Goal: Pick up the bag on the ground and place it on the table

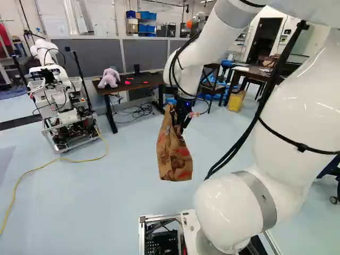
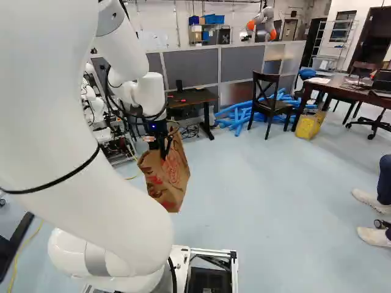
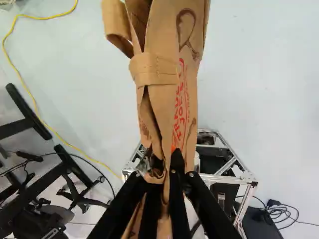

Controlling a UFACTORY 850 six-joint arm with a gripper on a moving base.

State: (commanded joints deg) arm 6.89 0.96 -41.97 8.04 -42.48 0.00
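The gripper [image 1: 184,113] is clenching its jaws on the bunched upper part of the brown paper bag [image 1: 173,155], which is hanging down from them over the pale floor [image 1: 101,196]. Well beyond the jaws, the dark table [image 1: 137,83] is standing in front of grey partitions [image 1: 87,53] and is bearing a lilac soft toy [image 1: 110,78].

Another robot [image 1: 64,114] and a yellow cable [image 1: 79,160] lie left in the left base view; a dark chair [image 2: 269,107] stands upper right in the right base view, beside seemingly foam blue tubes [image 2: 235,116].
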